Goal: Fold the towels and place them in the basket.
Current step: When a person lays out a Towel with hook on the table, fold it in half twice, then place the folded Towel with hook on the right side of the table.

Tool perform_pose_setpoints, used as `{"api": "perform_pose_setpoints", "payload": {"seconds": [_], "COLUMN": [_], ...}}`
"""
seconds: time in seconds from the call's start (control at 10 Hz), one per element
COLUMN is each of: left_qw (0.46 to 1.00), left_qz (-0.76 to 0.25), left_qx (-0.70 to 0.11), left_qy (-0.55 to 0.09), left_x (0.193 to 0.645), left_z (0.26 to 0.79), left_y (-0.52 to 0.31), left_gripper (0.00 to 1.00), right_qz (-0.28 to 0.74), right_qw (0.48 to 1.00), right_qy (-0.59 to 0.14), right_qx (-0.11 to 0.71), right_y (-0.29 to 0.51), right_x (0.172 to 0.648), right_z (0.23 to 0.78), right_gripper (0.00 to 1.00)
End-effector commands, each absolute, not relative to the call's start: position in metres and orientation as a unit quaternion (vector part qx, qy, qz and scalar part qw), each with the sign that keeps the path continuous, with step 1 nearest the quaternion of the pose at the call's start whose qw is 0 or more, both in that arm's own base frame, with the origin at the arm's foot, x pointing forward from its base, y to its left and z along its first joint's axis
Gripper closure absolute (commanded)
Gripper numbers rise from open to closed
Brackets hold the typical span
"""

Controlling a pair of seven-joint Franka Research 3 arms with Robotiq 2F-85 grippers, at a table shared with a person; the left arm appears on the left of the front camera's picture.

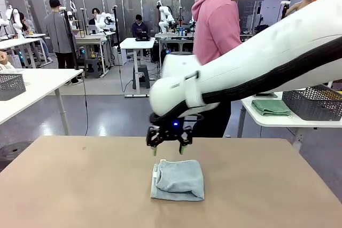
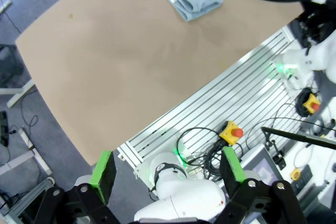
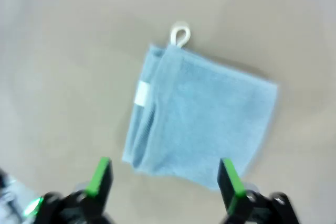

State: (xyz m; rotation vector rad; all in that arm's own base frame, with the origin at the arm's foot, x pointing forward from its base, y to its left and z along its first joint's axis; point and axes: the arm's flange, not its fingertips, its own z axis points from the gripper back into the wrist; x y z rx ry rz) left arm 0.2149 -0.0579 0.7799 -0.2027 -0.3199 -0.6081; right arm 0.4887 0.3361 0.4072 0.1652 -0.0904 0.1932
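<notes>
1. Green-padded, black two-finger right gripper [image 1: 168, 150] hung with its jaws spread wide and empty, just above the far edge of a folded grey-blue terry towel [image 1: 179, 180].
2. Soft and roughly square, the towel lay on the smooth tan tabletop [image 1: 80, 185], with a white loop [image 3: 180, 32] at one edge.
3. Left gripper [image 2: 167, 166], also spread, hovered well apart.

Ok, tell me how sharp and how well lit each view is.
Front view: sharp and evenly lit, the folded towel throwing barely any shadow. Right wrist view: blurred throughout, with the towel's edges and the green fingers soft. Left wrist view: crisp, though the wide angle bends the table edge.
</notes>
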Motion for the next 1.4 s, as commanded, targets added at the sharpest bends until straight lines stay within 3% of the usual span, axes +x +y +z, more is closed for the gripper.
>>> {"api": "perform_pose_setpoints", "payload": {"seconds": [0.0,0.1,1.3], "left_qw": [0.937,0.937,0.937], "left_qz": [-0.300,-0.300,-0.300], "left_qx": [-0.093,-0.093,-0.093], "left_qy": [-0.155,-0.155,-0.155], "left_x": [0.214,0.214,0.214], "left_z": [0.779,0.779,0.779], "left_y": [-0.057,-0.057,-0.057], "left_gripper": [0.00,0.00,0.00], "right_qz": [0.116,0.096,0.109], "right_qw": [0.980,0.991,0.989], "right_qy": [-0.046,-0.045,-0.045], "right_qx": [0.154,0.082,0.092], "right_y": [0.259,0.336,0.334], "right_x": [0.451,0.489,0.488], "right_z": [0.399,0.407,0.406], "right_gripper": [0.00,0.00,0.00]}}
